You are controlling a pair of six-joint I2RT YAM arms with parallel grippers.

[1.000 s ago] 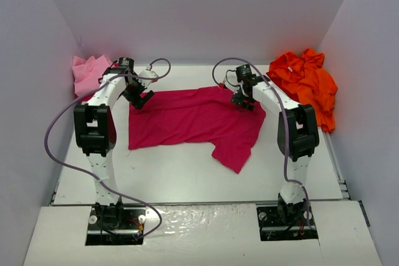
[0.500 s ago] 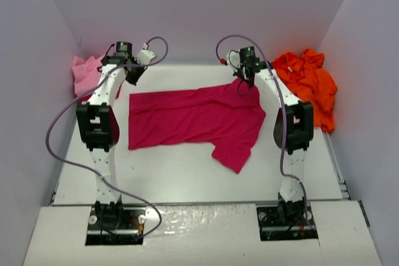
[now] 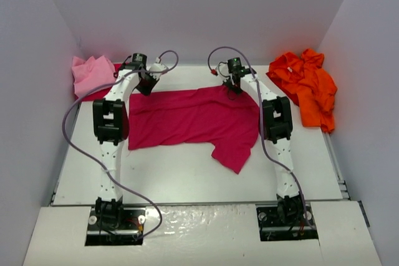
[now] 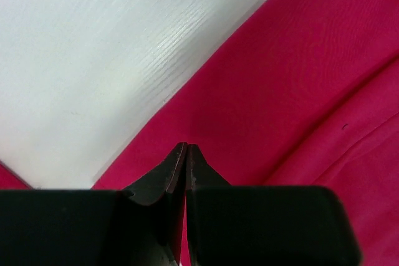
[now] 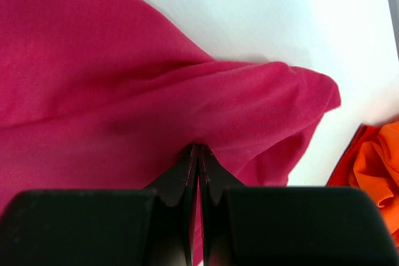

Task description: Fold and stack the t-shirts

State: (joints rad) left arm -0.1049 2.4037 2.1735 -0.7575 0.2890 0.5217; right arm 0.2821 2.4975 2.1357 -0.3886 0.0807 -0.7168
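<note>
In the overhead view, a light pink t-shirt (image 3: pixel 87 74) lies crumpled in the upper left of the frame, against the back wall. Just right of it, the left claw (image 3: pixel 145 84) sits at the far left corner of the crimson t-shirt (image 3: pixel 193 119). In the left wrist view that claw (image 4: pixel 187 147) has its tips pressed together over the crimson cloth (image 4: pixel 299 79), a little inside the edge where it meets the white tabletop (image 4: pixel 93 48).

The crimson t-shirt is spread across the middle of the tabletop (image 3: pixel 174 172), with one sleeve pointing toward the lower centre of the frame.

At the shirt's far right corner is the right claw (image 3: pixel 233 86). Its wrist view shows the claw (image 5: pixel 197 149) closed on a gathered fold of the crimson fabric (image 5: pixel 93 91), the folds running into its tips.

An orange t-shirt (image 3: pixel 305 85) lies bunched in the upper right of the overhead frame, and a bit of it (image 5: pixel 377 160) shows at the right edge of the right wrist view.
</note>
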